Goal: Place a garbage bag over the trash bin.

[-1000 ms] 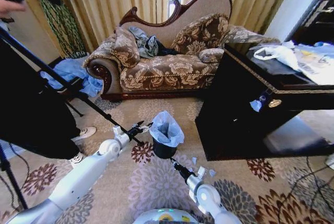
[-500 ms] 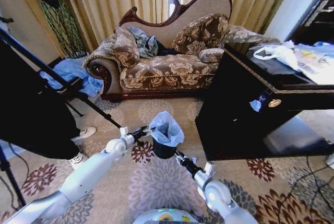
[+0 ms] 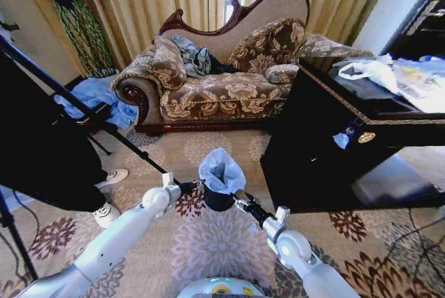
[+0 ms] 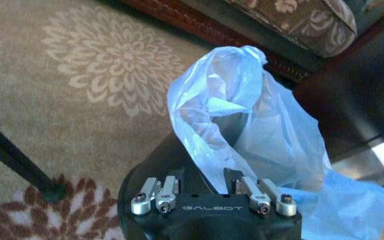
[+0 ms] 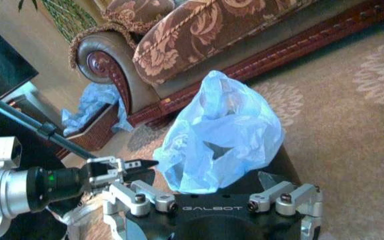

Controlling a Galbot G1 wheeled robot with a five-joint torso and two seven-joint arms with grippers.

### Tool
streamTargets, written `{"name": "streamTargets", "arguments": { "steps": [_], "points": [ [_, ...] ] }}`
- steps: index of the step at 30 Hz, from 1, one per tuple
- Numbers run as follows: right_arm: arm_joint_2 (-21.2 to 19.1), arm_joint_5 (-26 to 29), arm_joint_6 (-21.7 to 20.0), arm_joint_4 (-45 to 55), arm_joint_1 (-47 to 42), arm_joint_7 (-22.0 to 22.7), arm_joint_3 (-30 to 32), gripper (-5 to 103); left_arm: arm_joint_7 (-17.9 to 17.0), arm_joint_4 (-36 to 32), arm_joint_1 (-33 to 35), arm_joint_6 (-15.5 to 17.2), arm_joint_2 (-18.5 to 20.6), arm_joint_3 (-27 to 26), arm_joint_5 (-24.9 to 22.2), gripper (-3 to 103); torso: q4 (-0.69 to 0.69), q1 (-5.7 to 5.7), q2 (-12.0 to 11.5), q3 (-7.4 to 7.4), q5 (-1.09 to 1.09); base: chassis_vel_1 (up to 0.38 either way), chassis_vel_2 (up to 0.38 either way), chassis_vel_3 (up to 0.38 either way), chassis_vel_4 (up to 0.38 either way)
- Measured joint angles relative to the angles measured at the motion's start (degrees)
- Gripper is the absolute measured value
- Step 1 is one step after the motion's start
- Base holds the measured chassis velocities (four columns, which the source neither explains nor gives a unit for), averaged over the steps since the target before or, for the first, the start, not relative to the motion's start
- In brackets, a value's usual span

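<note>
Left gripper (image 3: 192, 185) is down low over the floral carpet (image 3: 208, 242), pushed right up against the left side of the trash bin (image 3: 218, 201); from the left wrist view its fingers (image 4: 157, 192) look partly open at the lower edge of the garbage bag (image 4: 259, 130), which puffs up above them. The bag itself (image 3: 221, 169) sits bunched up on top of the bin (pale blue, crinkly, puffed upward rather than pulled down the sides); the bin's black wall shows below it. Right gripper (image 3: 239, 203) is touching the bin's right side, reaching in from the lower right; in its wrist view the bag (image 5: 222, 135) hangs just ahead of the fingers (image 5: 135, 192), and they're wide open and loose. Sofa (image 3: 222, 83) stands behind, dark cabinet (image 3: 334, 145) just right of the bin.
</note>
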Motion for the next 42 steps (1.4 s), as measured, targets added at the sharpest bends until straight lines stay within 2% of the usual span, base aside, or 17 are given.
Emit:
{"name": "streamTargets", "arguments": {
  "steps": [4, 6, 8, 10, 12, 14, 15, 18, 21, 22, 24, 26, 27, 31, 42],
  "points": [
    [-0.6, 0.0, 0.0, 0.3, -0.8, 0.2, 0.5, 100, -0.5, 1.3, -0.9, 0.6, -1.2, -0.8, -2.5, 52, -0.01, 0.0, 0.0, 0.0, 0.0, 0.0, 0.0, 0.0, 0.0],
    [-0.6, 0.0, 0.0, 0.4, -0.9, 0.2, 0.6, 100, -0.6, 1.6, -1.1, 0.7, -1.3, -0.8, -2.7, 52, -0.01, 0.0, 0.0, 0.0, 0.01, 0.0, 0.0, 0.0, 0.0],
    [-0.8, 0.1, 0.0, 0.5, -1.0, 0.4, 0.7, 100, -0.6, 2.5, -1.5, 0.8, -1.9, -0.7, -2.8, 64, -0.01, 0.0, 0.0, 0.0, 0.01, 0.0, 0.0, 0.0, 0.0],
    [-0.9, 0.1, 0.0, 0.6, -1.0, 0.5, 0.7, 100, -0.5, 3.3, -1.7, 0.8, -2.5, -0.5, -2.7, 57, 0.0, 0.0, 0.0, 0.0, 0.01, 0.0, 0.0, 0.0, 0.0],
    [-1.0, 0.2, 0.0, 0.6, -1.0, 0.5, 0.7, 100, -0.4, 3.7, -1.8, 0.7, -2.8, -0.3, -2.7, 57, 0.0, 0.0, 0.0, 0.0, 0.01, 0.0, 0.0, 0.0, 0.0],
    [-1.1, 0.2, 0.0, 0.6, -1.1, 0.5, 0.7, 100, -0.2, 4.4, -1.9, 0.5, -3.3, -0.1, -2.6, 49, 0.0, 0.0, 0.0, 0.0, 0.01, 0.0, 0.0, 0.0, 0.0],
    [-1.1, 0.2, 0.0, 0.6, -1.1, 0.5, 0.7, 100, -0.2, 4.4, -1.9, 0.5, -3.3, -0.1, -2.6, 49, 0.0, 0.0, 0.0, 0.0, 0.01, 0.0, 0.0, 0.0, 0.0],
    [-1.1, 0.2, 0.2, 0.5, -1.2, 0.5, 0.6, 100, 0.5, 4.9, -1.8, 0.3, -3.4, 0.0, -2.5, 36, 0.0, 0.0, 0.0, 0.0, 0.01, 0.0, 0.0, 0.0, 0.0],
    [-1.1, 0.1, 0.3, 0.4, -1.1, 0.5, 0.5, 100, 0.8, 5.0, -1.8, 0.2, -3.4, 0.0, -2.5, 32, 0.0, 0.0, 0.0, 0.0, 0.01, 0.0, 0.0, 0.0, 0.0],
    [-1.1, 0.2, 0.4, 0.3, -1.0, 0.5, 0.4, 100, 0.9, 5.0, -1.6, 0.1, -3.4, 0.0, -2.5, 25, 0.0, 0.0, 0.0, 0.0, 0.01, 0.0, 0.0, 0.0, 0.0],
    [-1.1, 0.2, 0.4, 0.3, -0.8, 0.5, 0.3, 100, 0.9, 4.9, -1.6, 0.1, -3.3, -0.1, -2.5, 25, 0.0, 0.0, 0.0, 0.0, 0.01, 0.0, 0.0, 0.0, 0.0],
    [-1.1, 0.3, 0.4, 0.2, -0.3, 0.5, 0.1, 100, 1.3, 4.8, -1.5, 0.0, -3.2, -0.1, -2.5, 17, 0.0, 0.0, 0.0, 0.0, 0.01, 0.0, 0.0, 0.0, 0.0],
    [-1.1, 0.3, 0.4, 0.2, -0.3, 0.5, 0.1, 100, 1.3, 4.8, -1.5, 0.0, -3.2, -0.1, -2.5, 17, 0.0, 0.0, 0.0, 0.0, 0.01, 0.0, 0.0, 0.0, 0.0],
    [-1.3, 0.4, 0.4, 0.3, 0.1, 0.6, 0.0, 100, 1.9, 5.5, -1.8, -0.5, -3.4, -0.1, -2.5, 2, 0.0, 0.0, 0.0, 0.0, 0.01, 0.0, 0.0, 0.0, 0.0],
    [-2.5, 0.7, 1.2, 3.2, 2.9, 0.8, 1.4, 100, 2.7, 6.1, -0.7, -0.9, -4.1, 0.4, -1.9, 0, 0.01, -0.02, 0.0, -0.01, 0.03, 0.0, 0.0, 0.0, 0.0]
  ]
}}
